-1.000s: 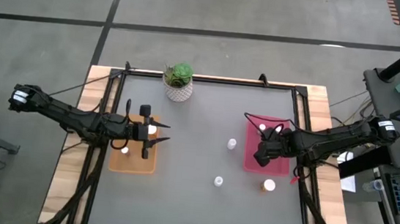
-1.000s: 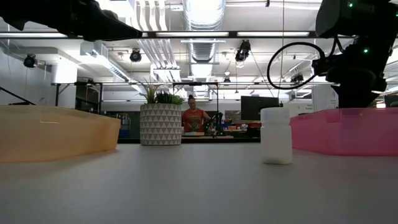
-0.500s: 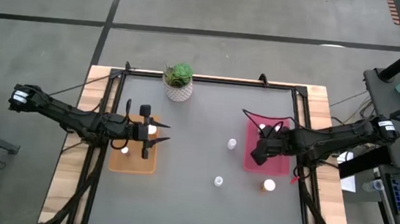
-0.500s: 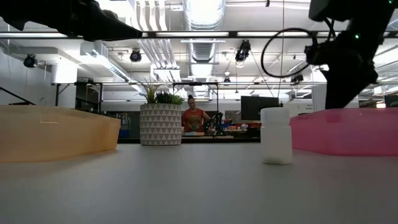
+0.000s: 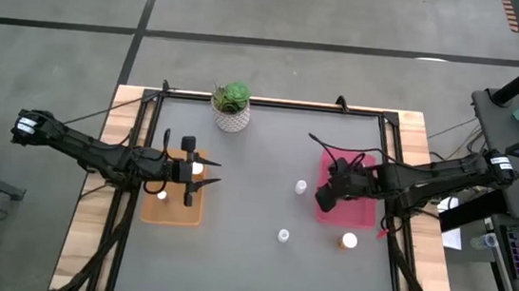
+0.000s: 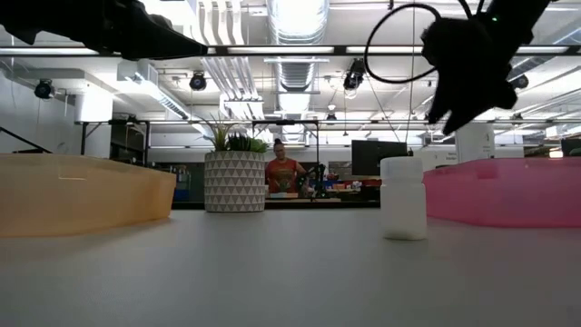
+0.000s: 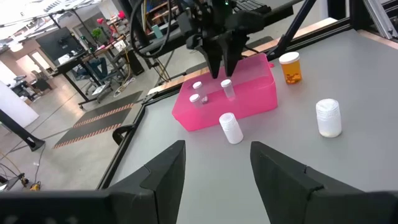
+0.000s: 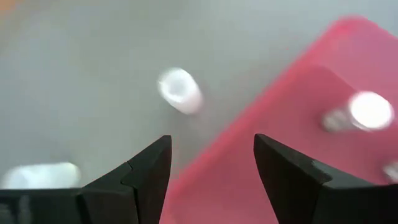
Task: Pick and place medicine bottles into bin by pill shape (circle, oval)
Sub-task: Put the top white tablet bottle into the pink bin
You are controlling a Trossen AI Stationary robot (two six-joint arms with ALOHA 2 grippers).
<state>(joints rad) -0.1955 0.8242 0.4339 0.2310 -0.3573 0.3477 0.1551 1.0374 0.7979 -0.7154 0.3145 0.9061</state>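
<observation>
High view shows a grey table [image 5: 258,260] with wood edges; no label on the bottles [image 5: 301,186] is readable. Right gripper [image 5: 323,198] hangs released and empty at the pink bin [image 5: 360,213] edge, left gripper [image 5: 197,180] released over the orange bin [image 5: 172,212].

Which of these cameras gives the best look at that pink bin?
The left wrist view: the pink bin shows whole, with bottles inside. The high view has an arm across it, the low view only its wall, the right wrist view a blurred corner.

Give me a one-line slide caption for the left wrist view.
Right gripper with open jaws above translucent pink plastic bin; three white-capped medicine bottles wait on grey table.
</observation>
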